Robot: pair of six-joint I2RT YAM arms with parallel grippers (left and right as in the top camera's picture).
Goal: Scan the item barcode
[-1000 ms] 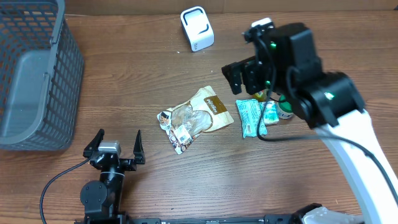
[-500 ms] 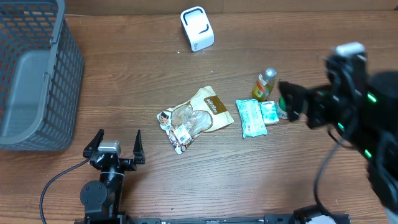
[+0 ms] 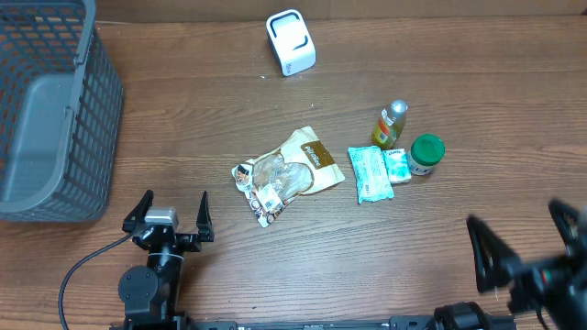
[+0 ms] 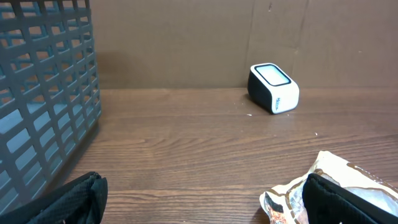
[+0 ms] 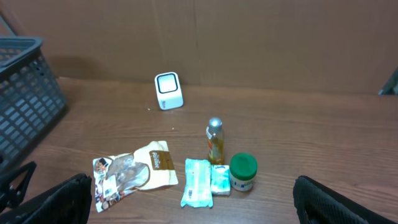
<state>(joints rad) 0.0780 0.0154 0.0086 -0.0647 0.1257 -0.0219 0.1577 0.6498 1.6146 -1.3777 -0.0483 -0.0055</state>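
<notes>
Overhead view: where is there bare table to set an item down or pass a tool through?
Bare wood lies between the basket and the snack bag, and right of the scanner, behind the bottle. Crowded: bottle, wipes packet and green-lidded jar sit bunched together.

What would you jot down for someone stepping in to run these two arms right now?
Left fingers: open, empty, near the front edge. Right fingers: open, empty, front right.
The scanner is at the back. The snack bag, wipes, bottle and green-lidded jar sit mid-table. The basket is far left.
Done: nothing lifted.
Left: pick an item and show its barcode to the scanner.
</notes>
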